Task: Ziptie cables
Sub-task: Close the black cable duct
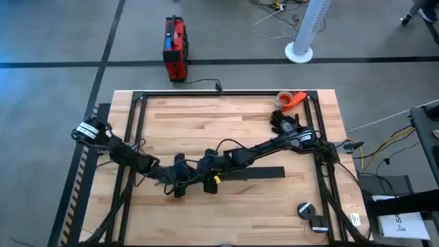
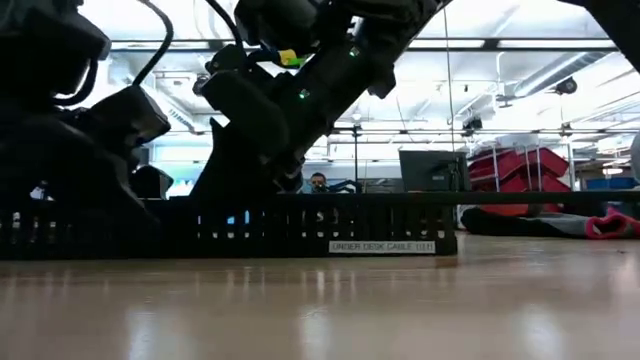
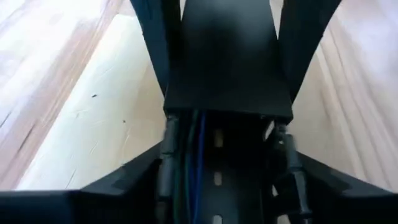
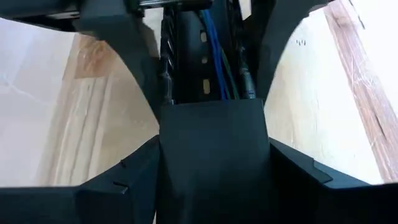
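1. Cables (image 4: 214, 53) lie lengthwise in the slotted rail (image 1: 257, 172), near the table's (image 1: 226, 116) middle, toward its front edge.
2. They look thin, light and floppy, likely to splay or slip; best gathered mid-length where the strands run together.
3. Left gripper (image 1: 180, 186) and right gripper (image 1: 208, 180) meet over the rail's left end, facing each other.
4. Each wrist view shows fingers spread wide, straddling the rail and the cables; neither clamps anything.
5. No ziptie is visible.
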### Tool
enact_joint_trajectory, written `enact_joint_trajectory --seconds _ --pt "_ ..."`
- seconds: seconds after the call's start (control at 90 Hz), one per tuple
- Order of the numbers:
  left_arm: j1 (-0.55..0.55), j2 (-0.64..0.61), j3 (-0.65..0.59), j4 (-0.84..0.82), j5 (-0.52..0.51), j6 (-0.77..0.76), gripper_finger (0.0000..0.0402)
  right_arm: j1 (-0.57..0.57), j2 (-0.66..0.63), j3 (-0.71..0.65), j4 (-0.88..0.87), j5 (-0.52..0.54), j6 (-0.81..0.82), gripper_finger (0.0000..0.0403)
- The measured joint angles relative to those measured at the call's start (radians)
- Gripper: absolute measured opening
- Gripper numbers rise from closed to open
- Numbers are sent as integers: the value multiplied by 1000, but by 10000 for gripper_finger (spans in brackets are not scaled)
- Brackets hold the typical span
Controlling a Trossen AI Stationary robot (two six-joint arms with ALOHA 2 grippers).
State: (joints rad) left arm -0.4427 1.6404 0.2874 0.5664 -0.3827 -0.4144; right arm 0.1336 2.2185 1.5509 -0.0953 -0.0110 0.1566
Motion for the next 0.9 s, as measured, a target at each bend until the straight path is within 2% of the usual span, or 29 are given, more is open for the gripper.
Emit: enact_joint_trajectory --seconds 0.056,0.2,0.433,0.533,0.6,0.678,0.9 --pt "0 -8 -3 -5 1 -5 191 -1 0 0 -2 0 -6 217" --pt "0 -51 -11 -34 34 6 200 -2 1 1 5 2 -3 217" --pt "-3 -103 -15 -139 81 24 362 -3 3 1 5 8 5 217" --pt "-6 -106 -14 -158 100 22 389 -3 3 1 4 7 6 217" --pt "-11 -106 -14 -159 93 2 382 -4 3 1 4 7 5 217" --pt "-14 -106 -14 -164 81 -3 356 -6 3 1 2 6 6 217" --pt "-14 -108 -14 -202 50 -24 217 -5 2 0 5 8 8 217"
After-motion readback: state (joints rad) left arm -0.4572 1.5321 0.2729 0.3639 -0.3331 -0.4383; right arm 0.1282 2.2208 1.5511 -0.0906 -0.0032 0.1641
